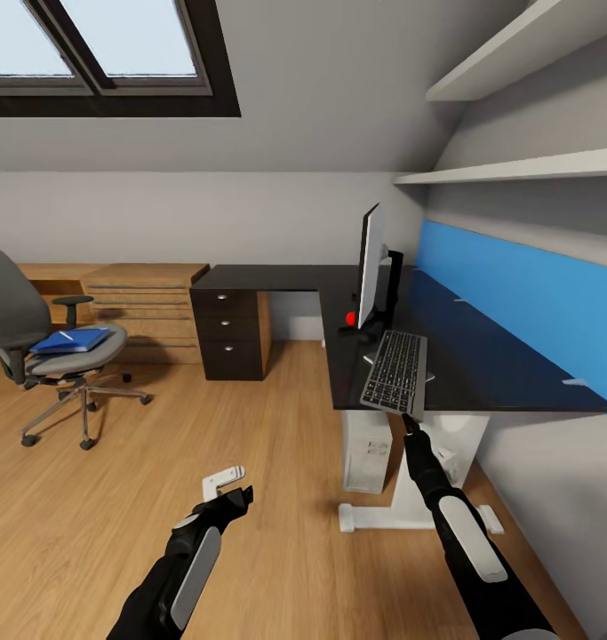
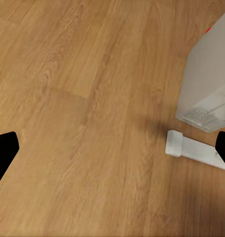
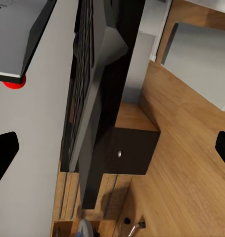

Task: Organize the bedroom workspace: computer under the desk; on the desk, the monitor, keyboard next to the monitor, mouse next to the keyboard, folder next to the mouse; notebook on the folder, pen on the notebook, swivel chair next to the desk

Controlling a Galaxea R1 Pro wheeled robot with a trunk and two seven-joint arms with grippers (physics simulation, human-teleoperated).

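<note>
Keyboard (image 1: 395,369): lying on the black surface (image 1: 481,356) just in front of the monitor (image 1: 371,267), its near end at the front edge; tower computer (image 1: 367,449) below the surface, so these items read as placed. Blue folder (image 1: 70,340) on the swivel chair (image 1: 36,342), well apart from the surface; mouse, notebook and chair move look outstanding. Right end effector (image 1: 411,420) at the keyboard's near end, released in its wrist view; left end effector (image 1: 235,487) released above the floor (image 1: 161,498).
</note>
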